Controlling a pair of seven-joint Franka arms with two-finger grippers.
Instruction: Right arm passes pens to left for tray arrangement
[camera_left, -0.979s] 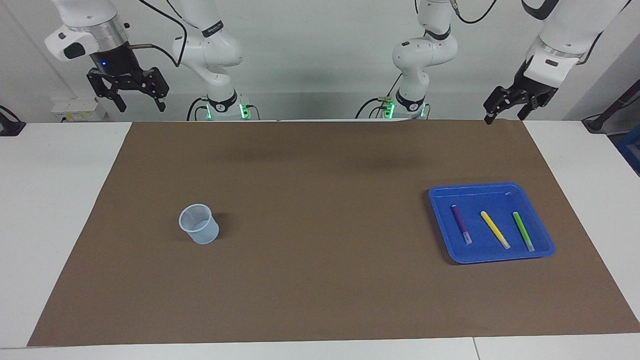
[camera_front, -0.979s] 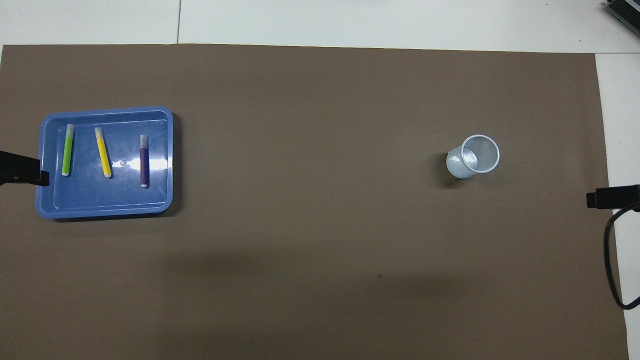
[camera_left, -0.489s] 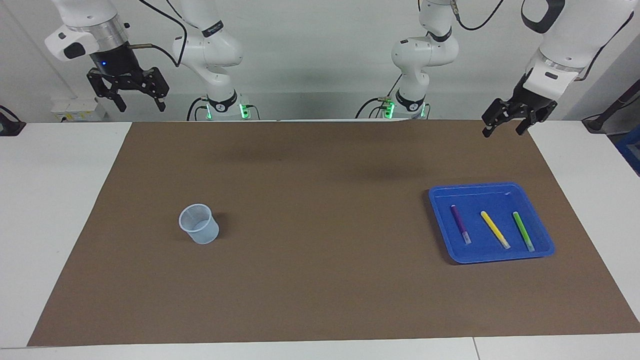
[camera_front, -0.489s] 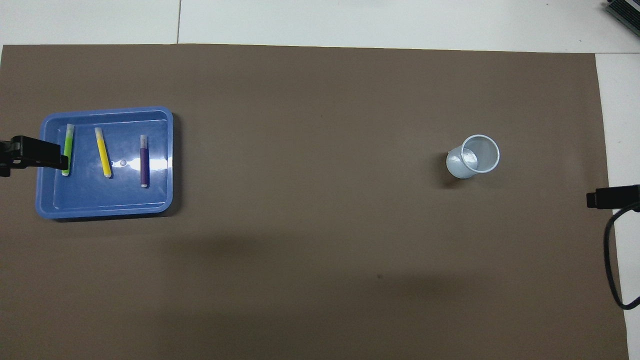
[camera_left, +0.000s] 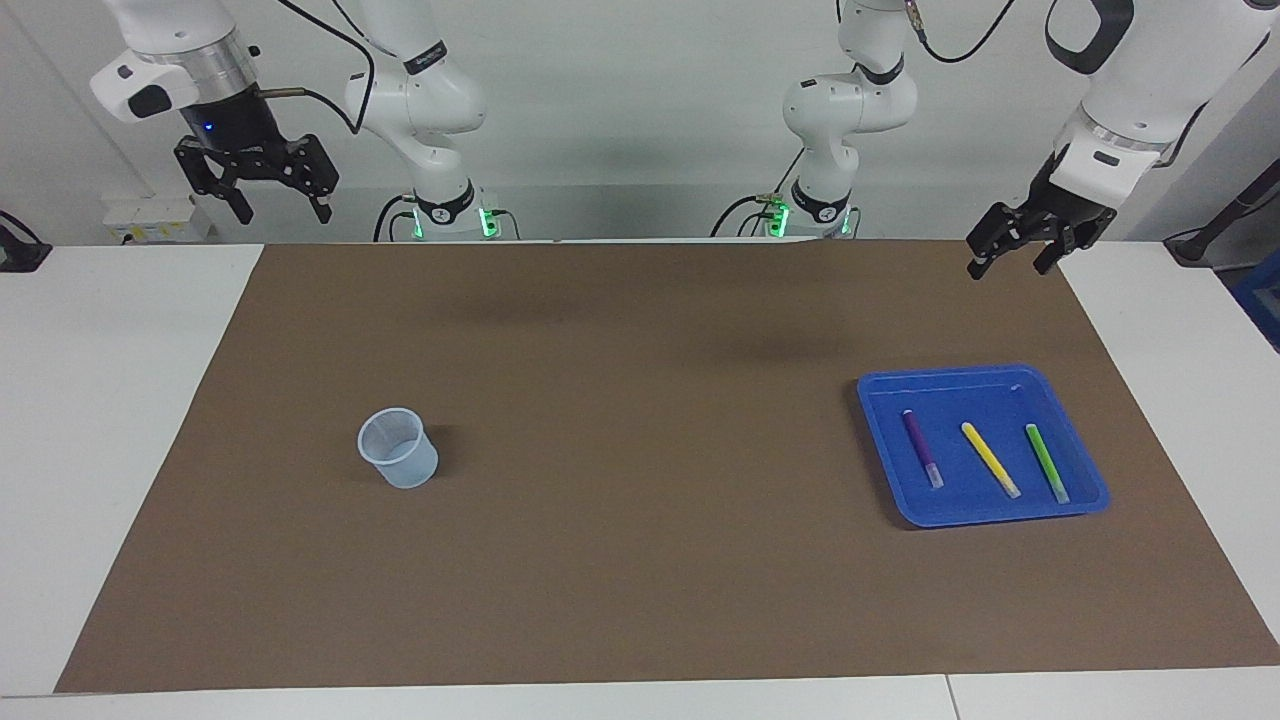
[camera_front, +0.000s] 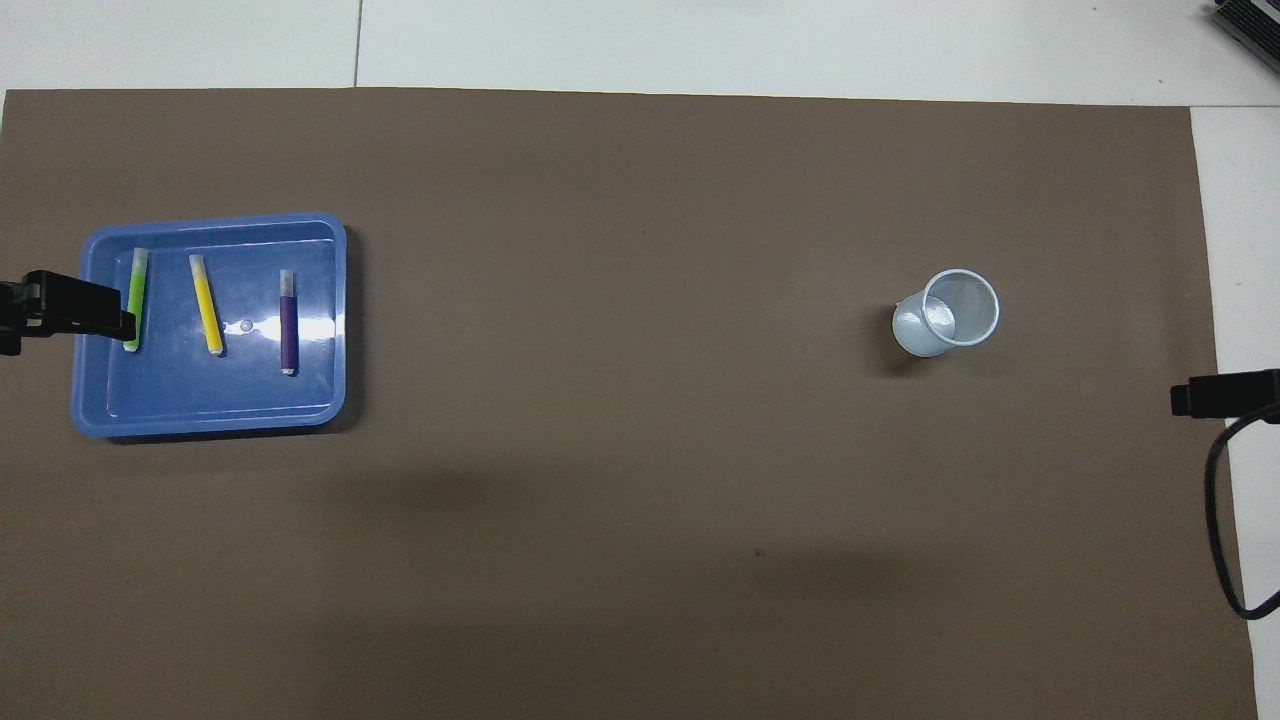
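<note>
The pens lie side by side in the blue tray (camera_left: 1088, 495), none of them held: the purple pen (camera_left: 922, 449) toward the middle of the tabletop, the yellow pen (camera_left: 990, 459) between the other two and slightly slanted, the green pen (camera_left: 1046, 462) toward the left arm's end. They are apart from one another, pale tips pointing away from the robots.

The left gripper (camera_left: 1010, 258) hangs in the air with its fingers spread apart and nothing between them. It is raised over the robots' edge of the brown mat (camera_left: 620, 560), toward the left arm's end. Compared with a second ago it has come a little lower and out over the mat; in the overhead view its black tip now covers the tray's rim beside the green pen, where before it stopped short of the pen. Over the last half second it has barely shifted. From the facing view it is plainly high above the tray and touches nothing.

The right gripper (camera_left: 268, 195), with the blue light on its mount, waits high at the right arm's end of the tabletop, fingers wide apart and empty, unchanged from the earlier frames.

The tray sits on the mat near the left arm's end. The pale translucent cup (camera_left: 398, 462) stands upright toward the right arm's end, well apart from the tray. Tray, pens and cup have not moved.
</note>
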